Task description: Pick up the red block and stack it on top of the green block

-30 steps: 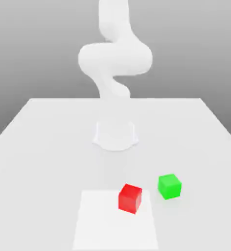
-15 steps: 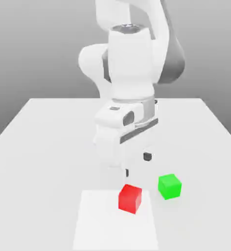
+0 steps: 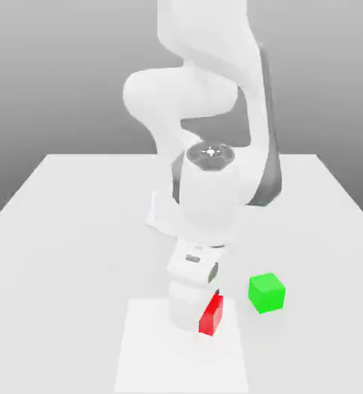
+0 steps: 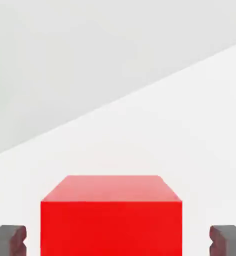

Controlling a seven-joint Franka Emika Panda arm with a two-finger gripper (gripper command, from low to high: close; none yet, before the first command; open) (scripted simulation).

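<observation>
Across the exterior view from its left, the white table [image 3: 61, 231] is bare up to the paler square patch [image 3: 146, 354] near the front edge. The arm [image 3: 211, 192] reaches down over that patch, its hand hiding most of the red block [image 3: 212, 315], which sits on the patch's corner toward the exterior view's right. Only a red sliver shows past the hand there.

In the hand view, the gripper [image 4: 111, 239] straddles the red block [image 4: 111, 220]. The dark fingers [image 4: 7, 239] stand one on each side of it, with a white gap visible between each finger and the block's face. So the fingers are open around the block, flanking it without touching, and it rests on the table, not yet held. This placement suits a pinch across two opposite faces; the block looks square to the fingers, which should help it seat evenly.

Further toward the exterior view's right, the green block [image 3: 266, 292] stands on the table, near the red one but apart from it. Nothing lies between the two, so the path to the stack looks free. The main risk, in my judgement, is brushing the green block if the carry is low.
</observation>
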